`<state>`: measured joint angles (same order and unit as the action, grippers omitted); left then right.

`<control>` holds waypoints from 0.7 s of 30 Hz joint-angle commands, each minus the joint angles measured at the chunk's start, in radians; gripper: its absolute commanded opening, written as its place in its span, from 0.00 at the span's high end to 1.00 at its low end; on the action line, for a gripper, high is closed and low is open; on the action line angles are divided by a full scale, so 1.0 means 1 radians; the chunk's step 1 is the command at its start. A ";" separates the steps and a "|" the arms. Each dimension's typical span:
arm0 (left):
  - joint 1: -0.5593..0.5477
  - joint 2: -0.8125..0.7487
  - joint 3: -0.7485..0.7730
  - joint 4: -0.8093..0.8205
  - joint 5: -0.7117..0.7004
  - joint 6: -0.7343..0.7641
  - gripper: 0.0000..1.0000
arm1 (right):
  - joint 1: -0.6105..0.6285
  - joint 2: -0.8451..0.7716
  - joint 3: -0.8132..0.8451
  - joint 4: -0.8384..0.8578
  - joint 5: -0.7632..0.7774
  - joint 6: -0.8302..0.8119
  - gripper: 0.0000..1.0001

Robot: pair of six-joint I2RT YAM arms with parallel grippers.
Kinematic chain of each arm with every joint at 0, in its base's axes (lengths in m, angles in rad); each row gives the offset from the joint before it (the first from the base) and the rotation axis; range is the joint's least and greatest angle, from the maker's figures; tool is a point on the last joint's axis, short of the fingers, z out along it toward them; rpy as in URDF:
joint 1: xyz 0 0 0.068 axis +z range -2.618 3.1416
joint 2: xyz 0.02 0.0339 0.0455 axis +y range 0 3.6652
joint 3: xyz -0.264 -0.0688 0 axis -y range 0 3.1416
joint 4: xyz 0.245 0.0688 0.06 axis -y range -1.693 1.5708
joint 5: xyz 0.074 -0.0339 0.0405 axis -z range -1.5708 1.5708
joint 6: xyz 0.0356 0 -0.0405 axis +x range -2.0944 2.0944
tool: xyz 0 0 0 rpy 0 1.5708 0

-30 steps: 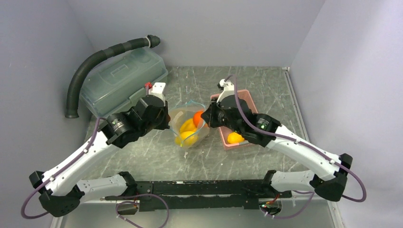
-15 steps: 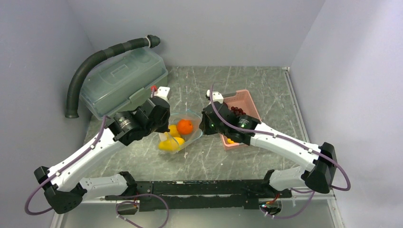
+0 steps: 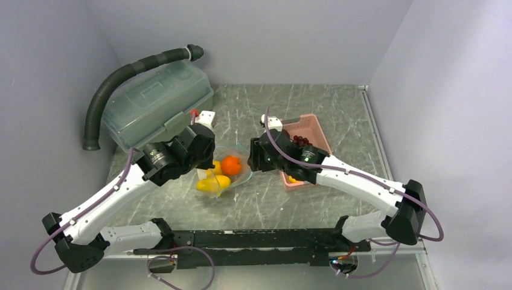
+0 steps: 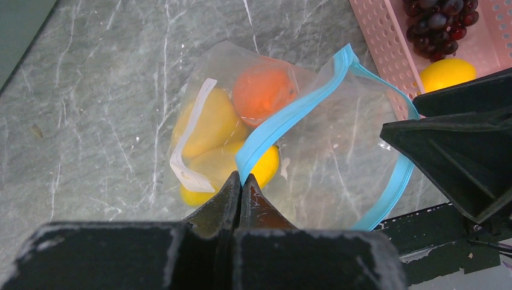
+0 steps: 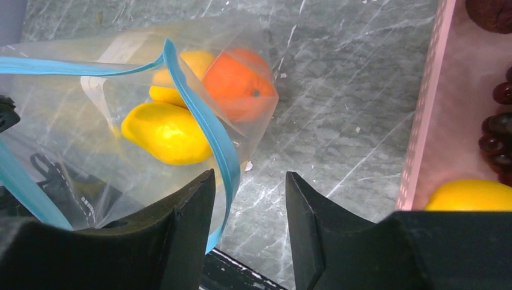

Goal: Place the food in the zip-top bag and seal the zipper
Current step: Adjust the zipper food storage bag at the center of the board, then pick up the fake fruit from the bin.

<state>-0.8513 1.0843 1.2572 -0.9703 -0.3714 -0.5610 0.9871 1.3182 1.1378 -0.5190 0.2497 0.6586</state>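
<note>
The clear zip-top bag lies on the table between my grippers, its mouth gaping. Inside it are a round orange and yellow mango-like pieces. My left gripper is shut on the teal zipper at the near side of the mouth. My right gripper stands open; the zipper's far side runs loose just inside its left finger. A dark grape bunch and one more yellow piece lie in the pink basket.
The pink basket stands right of the bag, partly under my right arm. A large green-grey lidded box and a black ribbed hose fill the back left. Walls close in on the left, back and right.
Both grippers came down and nearer with the bag, which now rests lower on the table. The right gripper opened and let go of the bag's rim; the left stays shut.
</note>
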 commanded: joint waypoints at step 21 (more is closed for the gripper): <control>0.003 -0.014 0.032 0.014 -0.034 0.031 0.98 | -0.190 -0.272 0.029 -0.256 0.220 -0.092 0.21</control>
<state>-0.8513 1.0840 1.2568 -0.9703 -0.3740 -0.5564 0.8707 1.0882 1.2079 -0.7368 0.4683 0.6037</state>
